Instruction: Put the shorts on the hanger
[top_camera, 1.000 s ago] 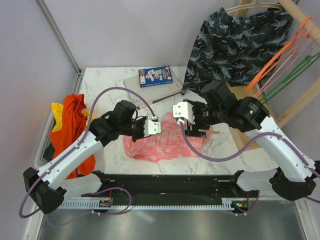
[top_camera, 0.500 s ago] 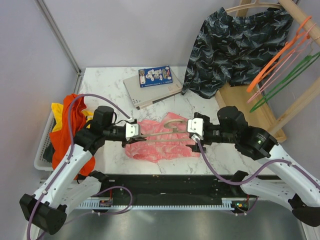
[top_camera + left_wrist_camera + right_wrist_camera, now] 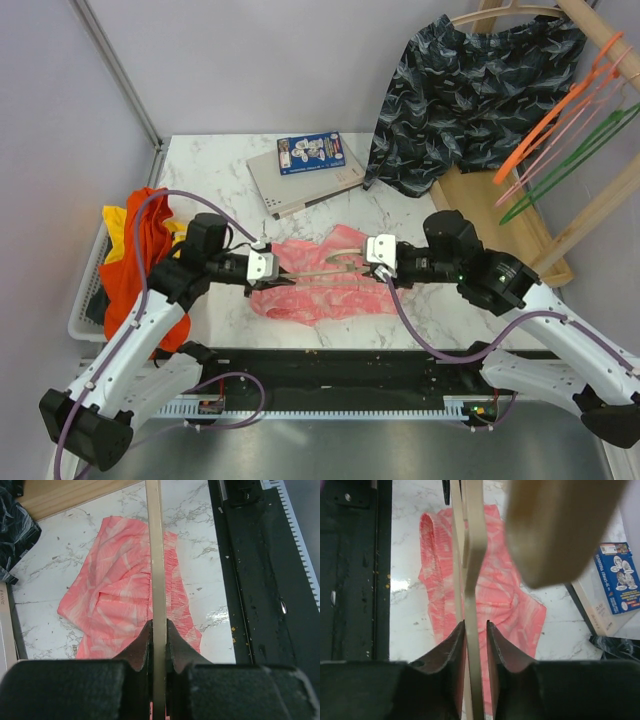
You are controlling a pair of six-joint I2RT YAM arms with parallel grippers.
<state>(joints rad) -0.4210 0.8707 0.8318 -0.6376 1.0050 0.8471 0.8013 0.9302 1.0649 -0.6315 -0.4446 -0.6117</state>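
The pale beige-tan curved hanger [image 3: 318,264] is held over the crumpled salmon-pink mottled shorts [image 3: 310,298] on the white marble table [image 3: 200,170]; the left gripper [image 3: 158,630] and right gripper [image 3: 475,630] each pinch one end; a blurred tan shape [image 3: 555,525], cut off at the top of the right wrist view, is hard to identify.

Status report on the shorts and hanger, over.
Left gripper and right gripper shut on the hanger, one each end. Shorts lie on the table under it, not hung. Nothing blocking.
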